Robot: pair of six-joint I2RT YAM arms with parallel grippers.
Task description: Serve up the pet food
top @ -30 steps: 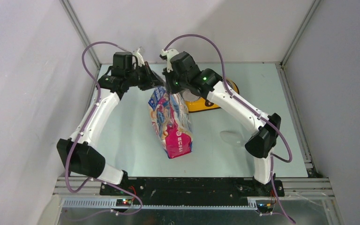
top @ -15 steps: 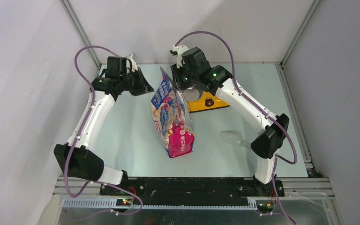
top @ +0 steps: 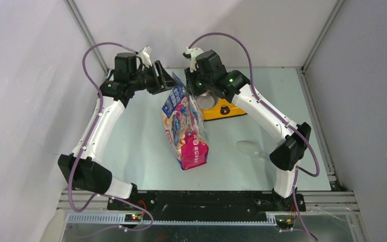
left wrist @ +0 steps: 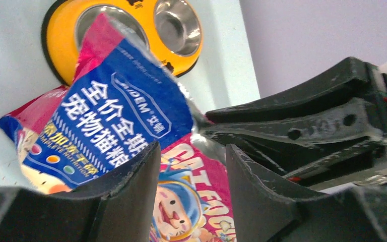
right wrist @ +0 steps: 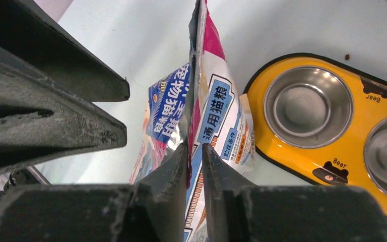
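Observation:
The pink-and-blue CAT FOOD bag (top: 186, 126) stands upright at mid-table, torn top toward the back. The pet food inside it is hidden. My left gripper (top: 171, 83) is open at the bag's top left corner. In the left wrist view its jaws (left wrist: 192, 148) frame the bag's front (left wrist: 121, 111) and clamp nothing. My right gripper (top: 195, 93) is at the top right corner. Its jaws (right wrist: 194, 145) stand a narrow slit apart, with the bag's (right wrist: 216, 116) top edge between them against the left finger.
The yellow double bowl (top: 229, 112) with steel cups sits just behind and right of the bag, both cups empty (right wrist: 262, 146). A clear scoop (top: 249, 147) lies on the table to the right. One small brown pellet (right wrist: 347, 57) lies beyond the bowl.
The left gripper let go of the bag top, swung left, then came back to it with jaws open. The right gripper rose slightly, its jaws parted, and the bag now stands straighter.

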